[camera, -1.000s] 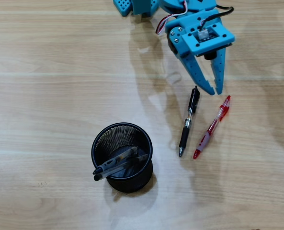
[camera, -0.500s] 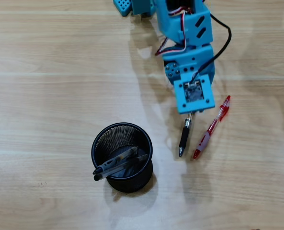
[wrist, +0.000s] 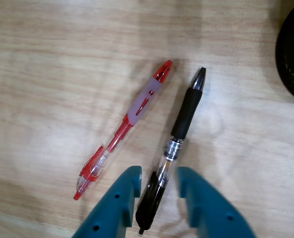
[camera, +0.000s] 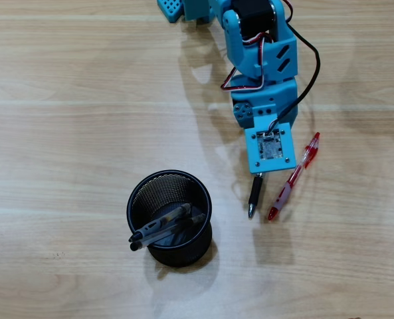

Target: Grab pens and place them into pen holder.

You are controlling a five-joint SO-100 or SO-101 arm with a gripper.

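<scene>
Above the worktop (wrist: 47, 59), nearly shut fingers (wrist: 132, 191) hover over the black pen (wrist: 179, 136) near its clip end; if gripped so off-centre it could tilt, nudging the red pen (wrist: 127, 126) just beside.

I can read no words, brands or numbers anywhere. The silver band on the black-gripped clear-barrel pen (wrist: 174, 148) beneath my pincer's fingers carries dark marks, but they are far too small to make out.
</scene>
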